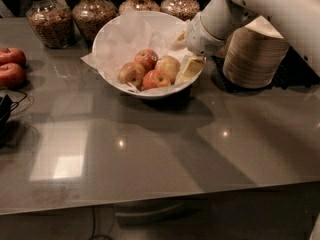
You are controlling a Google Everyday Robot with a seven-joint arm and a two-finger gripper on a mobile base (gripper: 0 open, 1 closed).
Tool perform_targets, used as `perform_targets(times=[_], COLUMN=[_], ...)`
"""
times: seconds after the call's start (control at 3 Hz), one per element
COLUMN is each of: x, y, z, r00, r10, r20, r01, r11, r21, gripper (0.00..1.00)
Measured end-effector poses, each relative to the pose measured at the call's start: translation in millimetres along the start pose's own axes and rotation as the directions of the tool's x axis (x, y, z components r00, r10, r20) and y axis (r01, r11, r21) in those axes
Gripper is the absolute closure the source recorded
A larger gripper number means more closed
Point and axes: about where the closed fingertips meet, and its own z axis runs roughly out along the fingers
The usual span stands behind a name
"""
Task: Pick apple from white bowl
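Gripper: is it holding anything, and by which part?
Cannot be told: the gripper sits at the right side of the white bowl, beside the apple, with no hold visible.

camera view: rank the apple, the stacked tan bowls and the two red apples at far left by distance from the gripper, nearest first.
The gripper is at the right rim of the white bowl.
1. apple: in the bowl, just left of the gripper.
2. stacked tan bowls: to the gripper's right, outside the bowl.
3. two red apples: far left edge.
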Motion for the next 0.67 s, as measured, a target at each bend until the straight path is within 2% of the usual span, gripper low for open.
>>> perform_targets(times=[0.33,0.67], x=[-3,-18], y=[8,-2], z=[5,-2], r00=[0.991,0.973], r10=[-0.132,-0.229], r20=[-0.032,-0.043], r01=[0.130,0.227], r11=[0.9905,0.9731], r21=[-0.045,-0.040], gripper=[0.28,0.27])
